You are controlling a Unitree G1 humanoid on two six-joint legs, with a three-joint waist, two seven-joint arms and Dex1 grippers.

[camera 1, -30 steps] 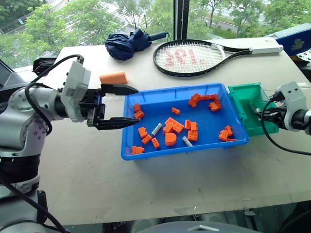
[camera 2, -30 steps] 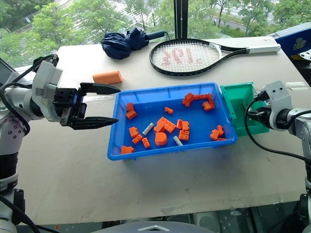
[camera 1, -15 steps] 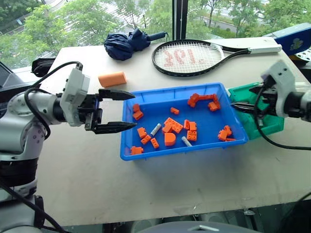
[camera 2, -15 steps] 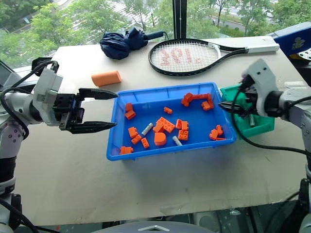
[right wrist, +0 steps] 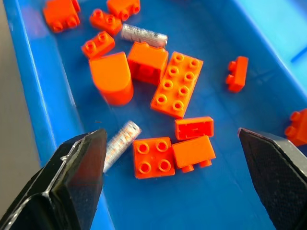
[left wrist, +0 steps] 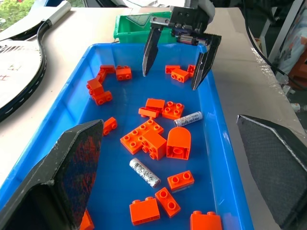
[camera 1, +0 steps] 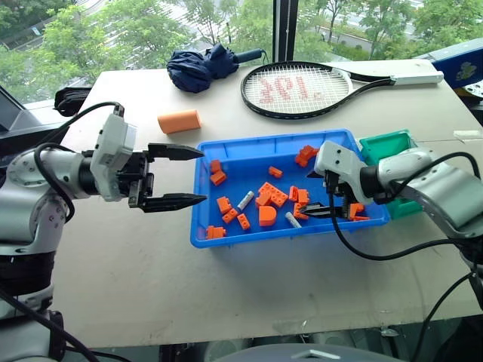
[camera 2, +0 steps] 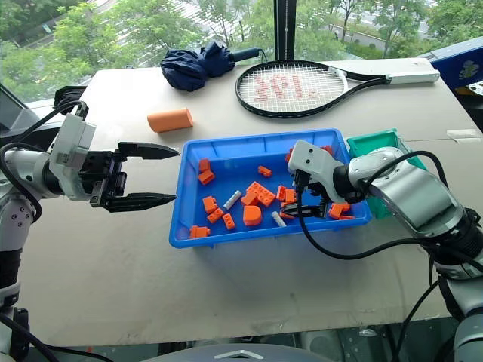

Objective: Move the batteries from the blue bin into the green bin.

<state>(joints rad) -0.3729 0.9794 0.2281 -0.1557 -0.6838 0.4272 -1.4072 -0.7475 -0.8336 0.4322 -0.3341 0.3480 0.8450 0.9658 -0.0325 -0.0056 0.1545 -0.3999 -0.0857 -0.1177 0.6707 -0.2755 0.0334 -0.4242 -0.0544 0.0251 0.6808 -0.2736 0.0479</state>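
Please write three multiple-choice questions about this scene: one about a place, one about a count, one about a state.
1. Where is the right gripper?
A. over the blue bin
B. inside the green bin
C. on the racket

2. How many batteries lie in the blue bin?
A. none
B. two
C. five

3. How is the left gripper?
A. shut on a block
B. shut on the orange roll
C. open, holding nothing

Answers: 1 A, its fingers hang above the blocks in the tray. 2 B, two silver cylinders lie among the orange blocks. 3 C, its fingers stand apart beside the tray.
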